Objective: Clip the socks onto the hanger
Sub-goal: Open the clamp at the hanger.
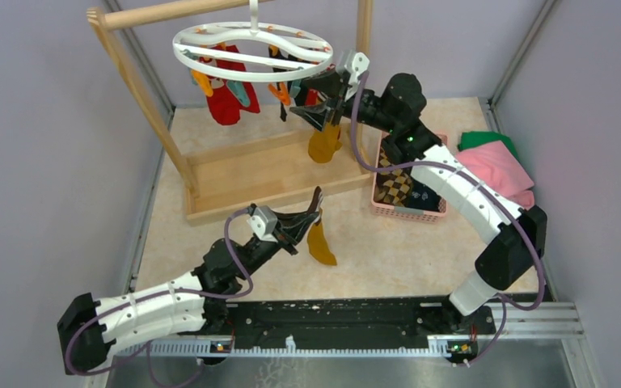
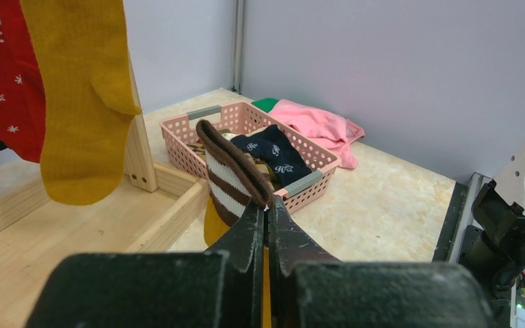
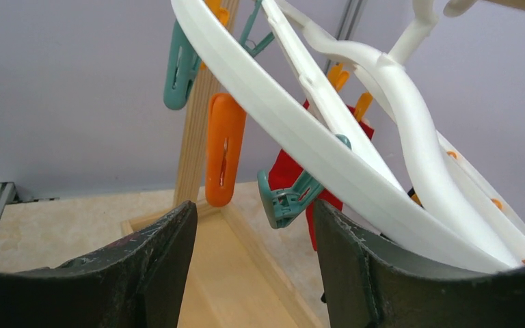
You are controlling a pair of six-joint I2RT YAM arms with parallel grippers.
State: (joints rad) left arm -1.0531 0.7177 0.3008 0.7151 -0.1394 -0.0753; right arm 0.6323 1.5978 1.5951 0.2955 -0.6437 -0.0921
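The white ring hanger point(image 1: 179, 47) hangs from the wooden rack with orange and teal clips under it. A red sock point(image 1: 226, 101) and a mustard sock point(image 1: 323, 144) hang from clips. My left gripper point(image 1: 311, 214) is shut on a sock with a brown-and-white striped cuff point(image 2: 229, 174) and a mustard foot point(image 1: 321, 244), held above the table in front of the rack. My right gripper point(image 3: 254, 208) stands open just under the hanger's right rim point(image 3: 301, 143). A teal clip point(image 3: 287, 198) hangs just ahead of its gap, nearer the right finger, with an orange clip point(image 3: 224, 150) beyond.
A pink basket point(image 1: 408, 213) right of the rack holds more socks, among them an argyle one point(image 1: 392, 186) and a navy one point(image 2: 277, 154). A pink cloth point(image 1: 497, 170) and a green cloth point(image 1: 485, 139) lie beyond it. The rack's wooden base point(image 1: 267, 170) lies under the hanger.
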